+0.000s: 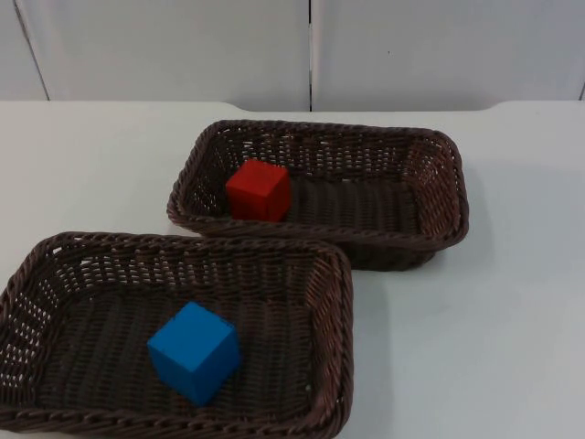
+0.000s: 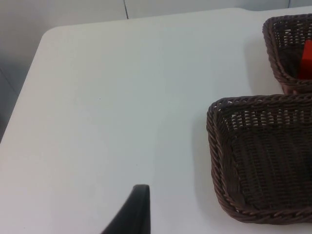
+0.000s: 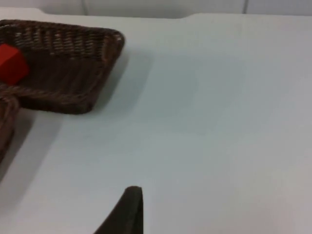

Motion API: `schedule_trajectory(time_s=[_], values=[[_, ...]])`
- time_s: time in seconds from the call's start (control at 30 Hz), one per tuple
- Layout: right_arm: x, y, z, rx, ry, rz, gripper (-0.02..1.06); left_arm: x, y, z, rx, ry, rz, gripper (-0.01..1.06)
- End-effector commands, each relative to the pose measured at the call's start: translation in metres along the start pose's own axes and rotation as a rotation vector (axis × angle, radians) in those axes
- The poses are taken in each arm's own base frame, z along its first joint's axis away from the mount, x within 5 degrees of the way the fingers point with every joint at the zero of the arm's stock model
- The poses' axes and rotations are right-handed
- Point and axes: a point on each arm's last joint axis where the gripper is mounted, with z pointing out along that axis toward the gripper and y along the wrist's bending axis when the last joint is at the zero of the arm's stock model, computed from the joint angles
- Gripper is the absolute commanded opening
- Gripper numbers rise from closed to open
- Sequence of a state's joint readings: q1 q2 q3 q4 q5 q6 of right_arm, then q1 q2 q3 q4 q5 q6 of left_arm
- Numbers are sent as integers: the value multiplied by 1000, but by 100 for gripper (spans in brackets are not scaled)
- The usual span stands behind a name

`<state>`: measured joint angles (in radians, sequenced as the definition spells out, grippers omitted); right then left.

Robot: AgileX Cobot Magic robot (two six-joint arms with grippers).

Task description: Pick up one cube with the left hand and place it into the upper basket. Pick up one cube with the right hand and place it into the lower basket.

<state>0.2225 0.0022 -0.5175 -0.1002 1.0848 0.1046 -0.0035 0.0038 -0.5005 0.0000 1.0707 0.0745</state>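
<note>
A red cube rests inside the upper wicker basket, near its left end. A blue cube sits in the lower wicker basket, slightly right of its middle. My left gripper hangs over bare table to the left of the lower basket, apart from it; the upper basket and red cube lie beyond. My right gripper is over bare table to the right of the upper basket, well away from the red cube. Neither gripper holds anything I can see.
The white table stretches wide to the right of both baskets and ends at the grey partition wall. The table's rounded far left corner is near the left arm. The baskets almost touch each other.
</note>
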Motion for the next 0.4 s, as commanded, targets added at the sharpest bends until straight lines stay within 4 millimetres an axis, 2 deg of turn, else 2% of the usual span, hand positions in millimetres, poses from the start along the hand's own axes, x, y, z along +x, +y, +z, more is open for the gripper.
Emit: schedule_trajectory(time_s=[0.0, 0.37], values=[[0, 0, 0, 39, -6, 11, 105, 1, 0, 0, -3, 1, -3, 105], [1, 1, -1, 161, -7, 76, 105, 1, 0, 0, -3, 1, -3, 105]])
